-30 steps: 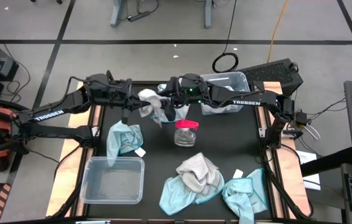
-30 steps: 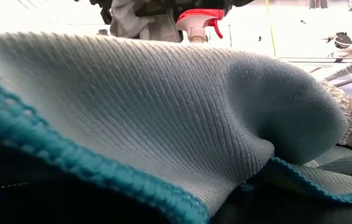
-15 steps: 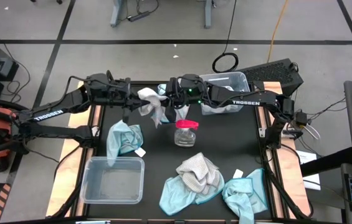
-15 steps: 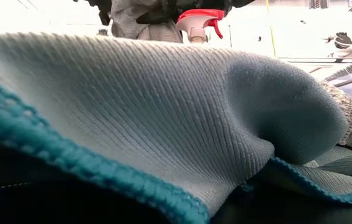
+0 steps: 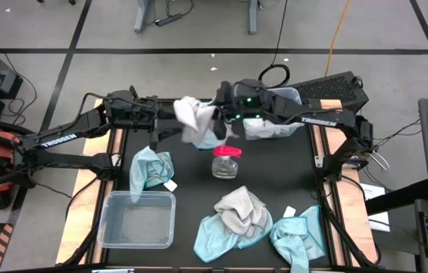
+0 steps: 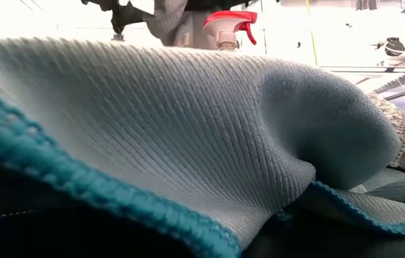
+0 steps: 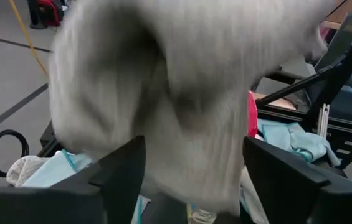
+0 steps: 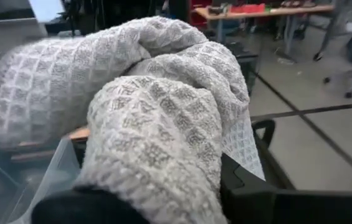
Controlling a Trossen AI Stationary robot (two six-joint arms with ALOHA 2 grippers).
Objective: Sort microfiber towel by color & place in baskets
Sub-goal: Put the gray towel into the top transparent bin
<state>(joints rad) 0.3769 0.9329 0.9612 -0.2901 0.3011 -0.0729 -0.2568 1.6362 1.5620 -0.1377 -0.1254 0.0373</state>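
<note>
While the right gripper [image 5: 217, 121] pinches a grey waffle-weave towel [image 5: 193, 121] above the far edge of the table [image 5: 289, 174], the left gripper [image 5: 170, 123] sits just beside the cloth with its fingers spread apart, as seen from the high view. One clear basket [image 5: 137, 220] stands near the table's near left corner; the other basket [image 5: 278, 102] sits at the far edge, partly under the right arm, with pale cloth inside. A small clear spray bottle with a red top [image 5: 226, 161] stands near the table's middle. A blue towel [image 5: 151, 168] lies toward the left edge, a grey towel [image 5: 242, 208] rests on another blue towel [image 5: 215, 236] near the near edge, and a third blue one [image 5: 298, 236] lies by the near right corner.

In the low view, a blue towel with a teal hem [image 6: 188, 136] fills most of the picture; a red spray-bottle top [image 6: 228, 25] shows beyond it.

In the left wrist view, the blurred grey towel [image 7: 182, 93] hangs between that arm's two separated dark fingers [image 7: 116, 177].

In the right wrist view, the grey towel [image 8: 144, 106] bunches over the closed fingers, with a basket's clear wall [image 8: 51, 171] beneath.
</note>
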